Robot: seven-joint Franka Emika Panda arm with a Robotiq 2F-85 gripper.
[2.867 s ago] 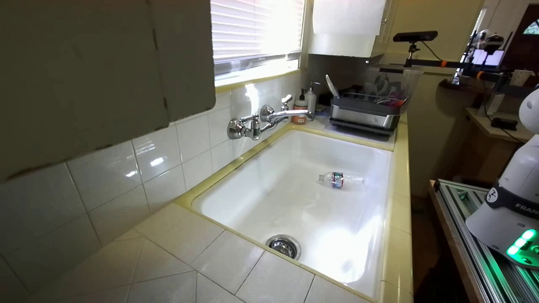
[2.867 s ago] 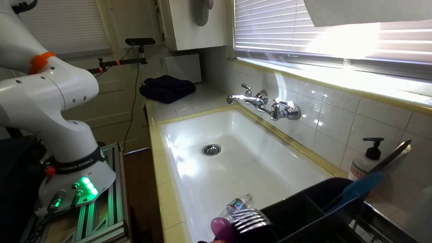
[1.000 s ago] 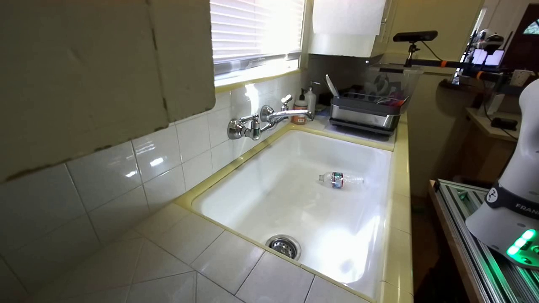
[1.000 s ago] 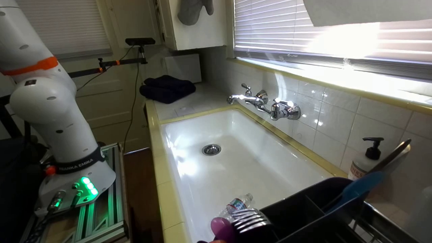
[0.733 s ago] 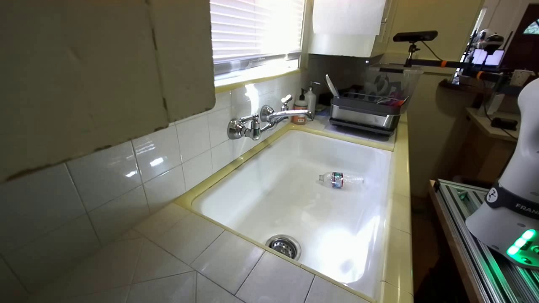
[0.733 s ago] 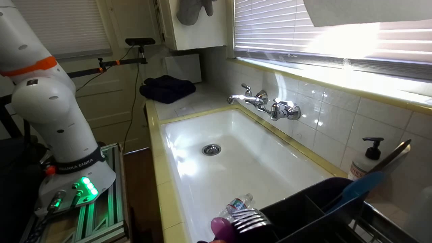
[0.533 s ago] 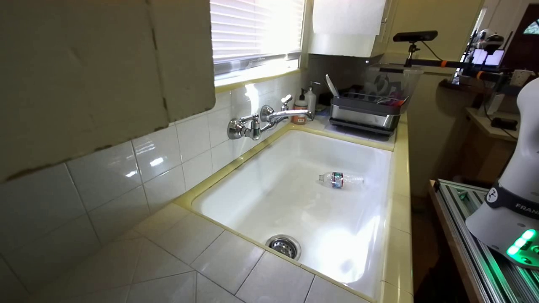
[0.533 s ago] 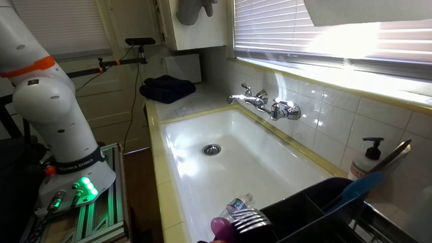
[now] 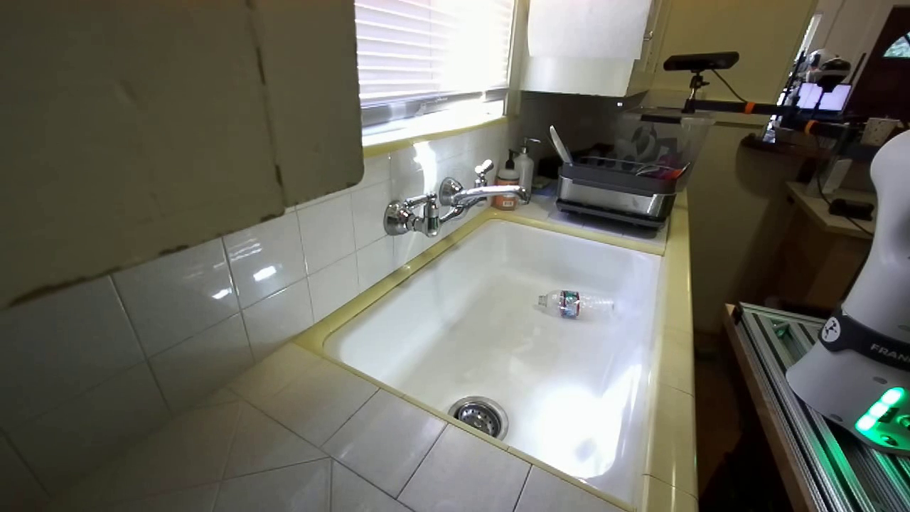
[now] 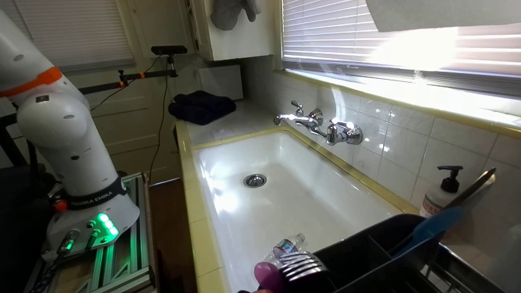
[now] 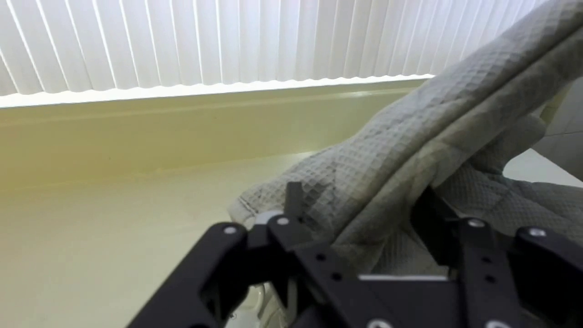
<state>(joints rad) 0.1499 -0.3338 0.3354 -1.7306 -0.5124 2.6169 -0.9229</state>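
A grey quilted oven mitt runs diagonally across the wrist view. My gripper has its fingers spread apart, one on either side of the mitt's bunched fabric. The left fingertip stands in front of the cloth; the right one is dark and partly against its folds. Some fabric lies in the gap, without being visibly pinched. In an exterior view the lower part of the mitt hangs before the white upper cabinet. The gripper itself is outside both exterior views, so the mitt's upper end is hidden there.
Blinds and a cream surface lie close behind the mitt. Below is the white sink with a clear bottle lying in it. A faucet juts from the wall, near a dish rack. A dark cloth lies on the counter.
Since the earliest frames the arm has swung round and the mitt has shifted left, showing more of itself. Over the last half second both have moved only slightly. The bottle has stayed put.
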